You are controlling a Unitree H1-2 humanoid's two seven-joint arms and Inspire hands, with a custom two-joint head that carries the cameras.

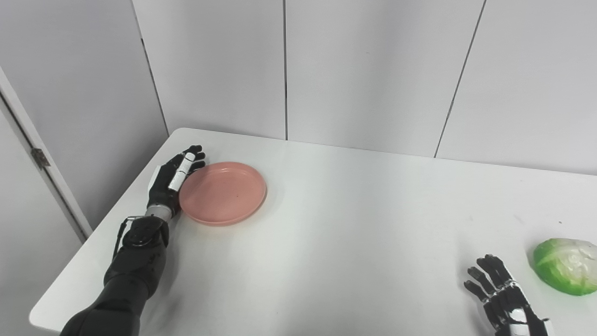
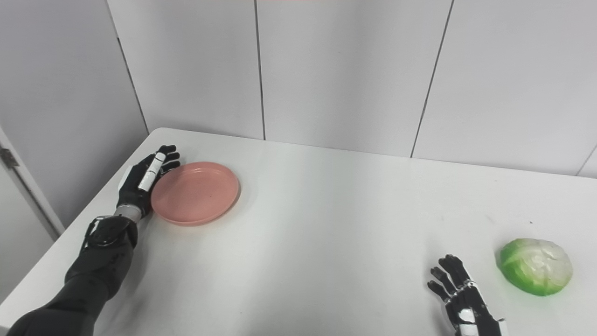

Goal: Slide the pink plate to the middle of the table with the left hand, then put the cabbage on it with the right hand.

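The pink plate (image 1: 223,192) lies flat on the white table (image 1: 354,224) near its far left corner. My left hand (image 1: 173,177) is open, fingers stretched out, its side against the plate's left rim. The cabbage (image 2: 535,266), green and white, lies at the right near the front. My right hand (image 2: 459,296) is open with fingers spread, resting low on the table just left of the cabbage and apart from it.
Grey wall panels stand behind the table. The table's left edge (image 1: 112,219) runs close beside my left arm. A door frame with a hinge (image 1: 41,157) stands at the far left.
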